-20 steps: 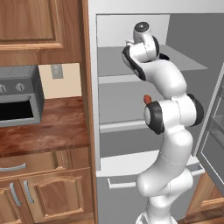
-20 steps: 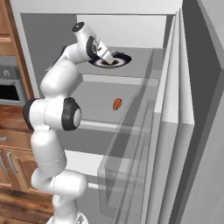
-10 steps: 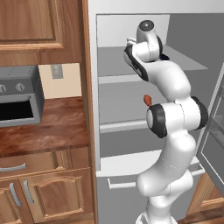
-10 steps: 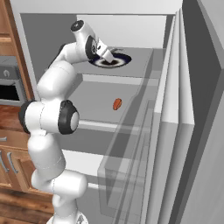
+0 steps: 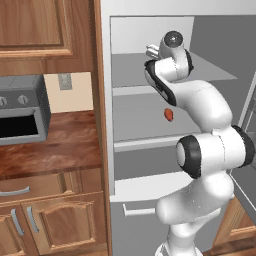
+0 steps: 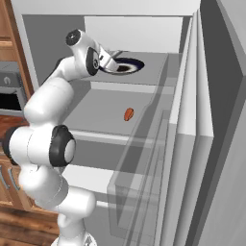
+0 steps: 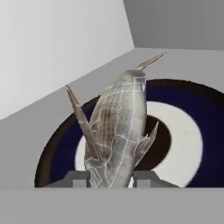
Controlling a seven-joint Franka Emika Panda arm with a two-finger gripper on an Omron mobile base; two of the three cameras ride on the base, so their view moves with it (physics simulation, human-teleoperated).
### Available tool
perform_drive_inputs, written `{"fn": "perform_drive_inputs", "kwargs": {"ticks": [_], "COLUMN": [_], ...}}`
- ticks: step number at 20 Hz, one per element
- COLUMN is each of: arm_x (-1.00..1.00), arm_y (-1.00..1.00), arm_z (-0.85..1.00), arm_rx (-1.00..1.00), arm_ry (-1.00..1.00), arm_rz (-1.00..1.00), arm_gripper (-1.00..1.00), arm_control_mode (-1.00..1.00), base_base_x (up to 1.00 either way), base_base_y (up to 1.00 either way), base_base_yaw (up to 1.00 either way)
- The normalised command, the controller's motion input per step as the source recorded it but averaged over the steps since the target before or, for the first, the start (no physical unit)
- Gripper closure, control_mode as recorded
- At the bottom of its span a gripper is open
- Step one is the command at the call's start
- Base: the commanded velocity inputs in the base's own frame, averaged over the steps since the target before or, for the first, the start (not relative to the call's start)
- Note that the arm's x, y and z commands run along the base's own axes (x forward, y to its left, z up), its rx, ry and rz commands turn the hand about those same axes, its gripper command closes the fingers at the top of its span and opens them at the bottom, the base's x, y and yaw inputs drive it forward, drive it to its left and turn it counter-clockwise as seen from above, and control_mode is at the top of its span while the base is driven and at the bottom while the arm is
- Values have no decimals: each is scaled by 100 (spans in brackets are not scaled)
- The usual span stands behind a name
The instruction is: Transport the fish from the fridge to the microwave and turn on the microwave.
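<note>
The fish [image 7: 120, 127] lies over a dark-rimmed bowl [image 7: 183, 109] with a white ring around a dark brown centre, on the top shelf of the fridge [image 6: 144, 33]. In the hand view its pale grey-white body, lined with a fine mesh pattern, runs lengthways away from the camera, thin pointed fins sticking out at the sides and far end. Its near end sits between the two finger tips of the gripper [image 7: 111, 178], which stand narrow and close against its sides, apparently clamped on it. Whether the fish is lifted off the bowl cannot be told.

From the right base view the bowl [image 6: 126, 66] is partly hidden by the hand, and the fish itself cannot be made out. A small orange-red item [image 6: 129, 114] lies alone on the shelf below. The arm covers the middle of the top shelf in the left base view.
</note>
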Motion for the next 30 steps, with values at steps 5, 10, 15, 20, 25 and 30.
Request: {"fn": "perform_drive_inputs", "kwargs": {"ticks": [5, 10, 15, 20, 25, 30], "arm_x": [-51, -56, -61, -66, -61, -55], "arm_y": [16, 11, 15, 17, 15, 12], "arm_z": [12, 32, 24, 7, 0, -3], "arm_rx": [0, 0, -2, -6, -6, -8], "arm_ry": [-4, 0, 0, 0, 0, 0], "arm_rz": [6, 7, 6, 2, 0, 0], "arm_gripper": [100, 100, 100, 100, 100, 100], "arm_control_mode": [-100, -100, -100, -100, -100, -100], "base_base_x": [0, 0, 0, 0, 0, 0], "base_base_y": [0, 0, 0, 0, 0, 0], "base_base_yaw": [0, 0, 0, 0, 0, 0]}}
